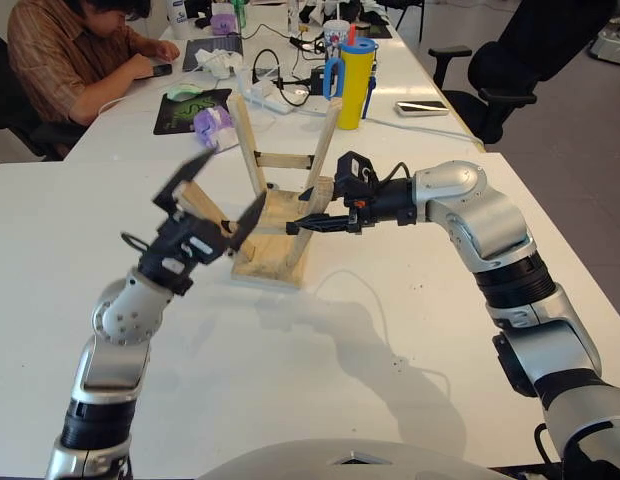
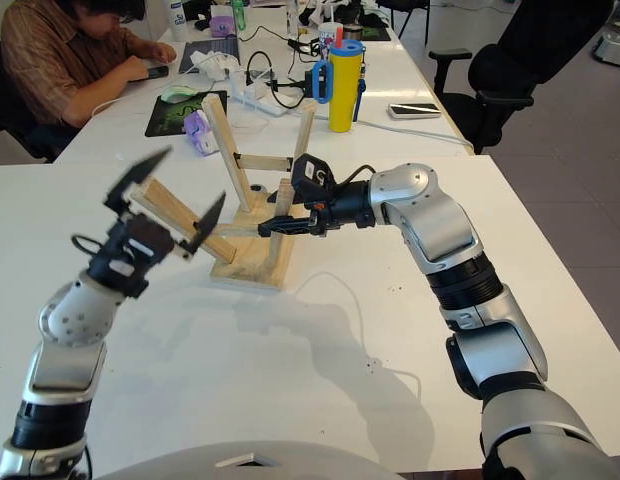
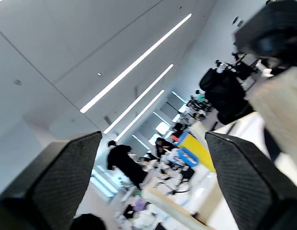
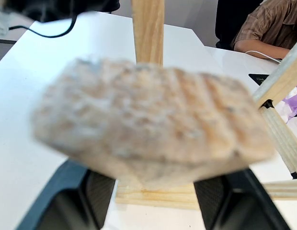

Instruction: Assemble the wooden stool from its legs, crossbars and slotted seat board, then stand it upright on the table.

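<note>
The white rectangular table (image 1: 390, 330) carries the pale wooden stool (image 1: 286, 160). Its slotted seat board (image 1: 280, 258) lies flat on the tabletop, with the legs (image 1: 252, 150) rising above it.

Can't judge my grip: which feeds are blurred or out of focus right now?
Right wrist view: the pale wooden piece in the black right gripper sits near the lens, out of focus; the upright wooden leg behind is sharp. Left wrist view: the open black left gripper is smeared, facing bright ceiling light strips. Left eye view: that gripper blurred.
</note>
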Robot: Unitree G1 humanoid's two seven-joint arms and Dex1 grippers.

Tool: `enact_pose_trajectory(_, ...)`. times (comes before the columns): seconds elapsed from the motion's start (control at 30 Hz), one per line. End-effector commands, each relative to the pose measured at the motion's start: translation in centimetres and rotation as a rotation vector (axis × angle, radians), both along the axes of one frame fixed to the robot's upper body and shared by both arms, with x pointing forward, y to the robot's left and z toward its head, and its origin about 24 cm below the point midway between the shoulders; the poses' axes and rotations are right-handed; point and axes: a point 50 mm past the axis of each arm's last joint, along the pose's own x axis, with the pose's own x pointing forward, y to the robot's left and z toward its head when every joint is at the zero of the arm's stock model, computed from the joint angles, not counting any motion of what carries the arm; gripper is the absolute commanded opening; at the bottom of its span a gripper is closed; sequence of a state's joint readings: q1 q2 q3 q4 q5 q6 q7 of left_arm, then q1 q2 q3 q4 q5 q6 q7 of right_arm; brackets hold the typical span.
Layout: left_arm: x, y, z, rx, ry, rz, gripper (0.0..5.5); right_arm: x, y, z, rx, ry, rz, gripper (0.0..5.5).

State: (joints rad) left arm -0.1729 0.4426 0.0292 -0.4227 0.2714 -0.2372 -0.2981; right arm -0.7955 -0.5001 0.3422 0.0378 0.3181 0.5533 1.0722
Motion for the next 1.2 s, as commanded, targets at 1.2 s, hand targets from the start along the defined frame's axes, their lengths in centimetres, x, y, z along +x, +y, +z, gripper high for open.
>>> enact_pose_trajectory(1.2, -0.3, 1.3, -15.3, -0.35, 0.88, -0.042, 3.99, 1.5, -1.9, 0.0, 0.268, -0.074, -0.191, 3.42)
